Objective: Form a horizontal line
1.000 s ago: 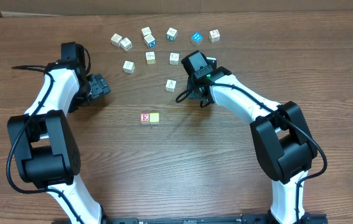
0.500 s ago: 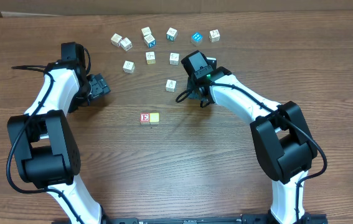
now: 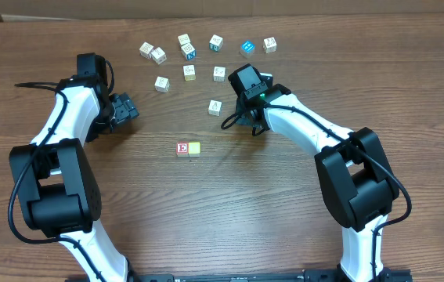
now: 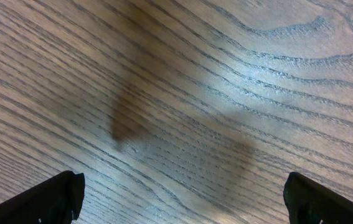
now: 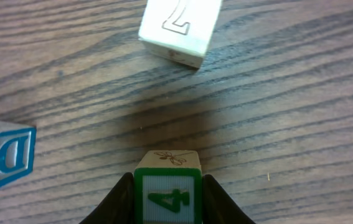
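Observation:
The horizontal line is a red cube with a white "E" (image 3: pixel 182 148) touching a pale yellow cube (image 3: pixel 195 148) at mid-table. My right gripper (image 3: pixel 242 121) hangs up and to the right of them. In the right wrist view its fingers (image 5: pixel 121 198) are closing around a green-framed cube marked "4" (image 5: pixel 167 199), which rests on the wood; the overhead view hides this cube under the gripper. My left gripper (image 3: pixel 124 109) stands open over bare wood at the left, its fingertips (image 4: pixel 58 198) far apart.
A white cube (image 3: pixel 214 107) lies just left of the right gripper. Several loose letter cubes, among them a blue one (image 3: pixel 247 48), are scattered along the far side. Ahead of the right fingers lie a white cube (image 5: pixel 177 28) and a blue "D" cube (image 5: pixel 5 155).

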Tool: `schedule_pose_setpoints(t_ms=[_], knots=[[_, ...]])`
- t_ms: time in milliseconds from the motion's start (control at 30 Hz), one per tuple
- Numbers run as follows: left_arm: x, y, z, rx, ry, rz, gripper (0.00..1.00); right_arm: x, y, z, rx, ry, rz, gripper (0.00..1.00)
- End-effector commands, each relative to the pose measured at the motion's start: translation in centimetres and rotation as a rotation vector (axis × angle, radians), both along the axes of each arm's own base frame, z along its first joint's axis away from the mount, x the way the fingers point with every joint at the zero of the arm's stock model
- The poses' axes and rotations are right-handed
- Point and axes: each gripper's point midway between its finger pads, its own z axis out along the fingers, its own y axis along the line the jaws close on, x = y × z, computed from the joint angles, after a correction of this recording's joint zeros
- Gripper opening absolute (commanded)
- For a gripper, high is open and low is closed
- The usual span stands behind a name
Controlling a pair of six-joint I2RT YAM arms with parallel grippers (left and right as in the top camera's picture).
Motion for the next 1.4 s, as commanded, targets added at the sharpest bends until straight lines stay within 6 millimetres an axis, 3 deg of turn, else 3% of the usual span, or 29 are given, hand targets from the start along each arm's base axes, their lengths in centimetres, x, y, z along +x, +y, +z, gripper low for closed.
schedule_pose_setpoints(t_ms=[0, 233, 433, 633, 767, 900, 1100, 1367], knots=[[0.0, 0.0, 0.4, 0.012, -0.007, 0.001, 1.0, 0.0, -0.3, -0.3, -0.012, 0.001, -0.004, 0.25], [0.0, 0.0, 0.3, 0.012, -0.007, 0.001, 1.0, -0.1, -0.1, 0.4, -0.005, 0.007, 0.0, 0.23], [0.0, 0.0, 0.3, 0.012, -0.007, 0.001, 1.0, -0.4, 0.9, 4.5, 0.025, -0.032, 0.022, 0.17], [0.0, 0.0, 0.3, 0.012, -0.007, 0.001, 0.99, -2.9, 4.3, 8.2, 0.062, -0.077, 0.112, 0.18], [0.0, 0.0, 0.3, 0.012, -0.007, 0.001, 1.0, -5.0, 6.5, 7.9, 0.053, -0.054, 0.171, 0.18], [0.0, 0.0, 0.3, 0.012, -0.007, 0.001, 1.0, -6.9, 7.2, 7.4, 0.036, -0.011, 0.184, 0.18], [0.0, 0.0, 0.3, 0.012, -0.007, 0.001, 1.0, -7.7, 8.0, 7.3, 0.052, -0.003, 0.163, 0.18], [0.0, 0.0, 0.3, 0.012, -0.007, 0.001, 1.0, -8.7, 7.8, 5.2, 0.052, 0.027, 0.15, 0.18]])
